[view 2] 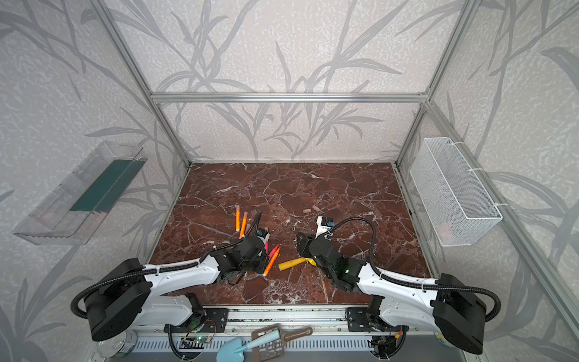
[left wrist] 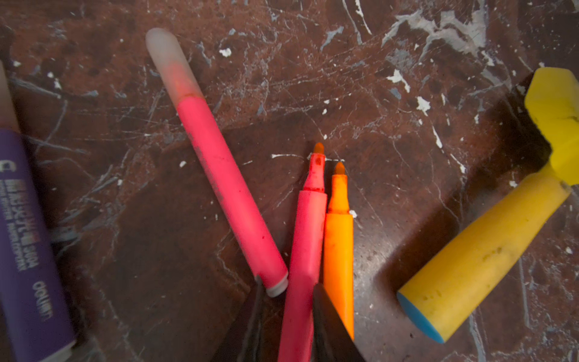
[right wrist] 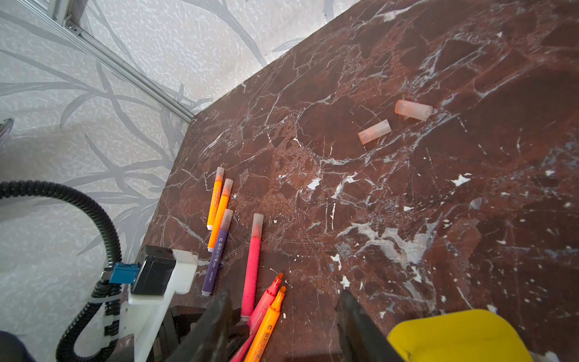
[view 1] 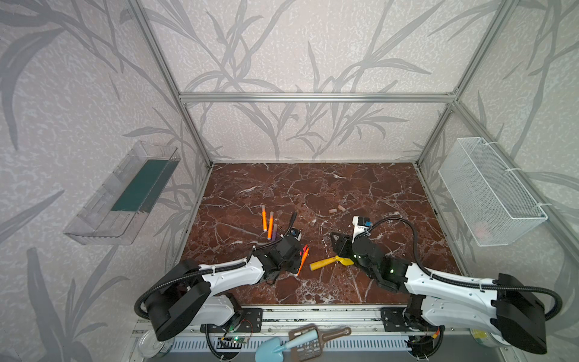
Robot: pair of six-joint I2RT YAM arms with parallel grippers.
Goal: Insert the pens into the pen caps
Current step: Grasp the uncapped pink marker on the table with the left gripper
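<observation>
Lower centre, your left gripper (left wrist: 288, 283) sits narrow astride the uncapped red pen (left wrist: 308, 232) — grip unclear; right gripper (right wrist: 283, 297) gapes wide.

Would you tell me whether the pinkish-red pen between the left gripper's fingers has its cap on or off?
Off. The pinkish-red pen shows a bare felt tip in the left wrist view, with no cap over it.

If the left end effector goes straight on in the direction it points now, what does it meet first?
The uncapped red pen: it lies between the fingers of the left end effector, with the table directly under it. Whether the fingers touch the pen, I cannot tell.
</observation>
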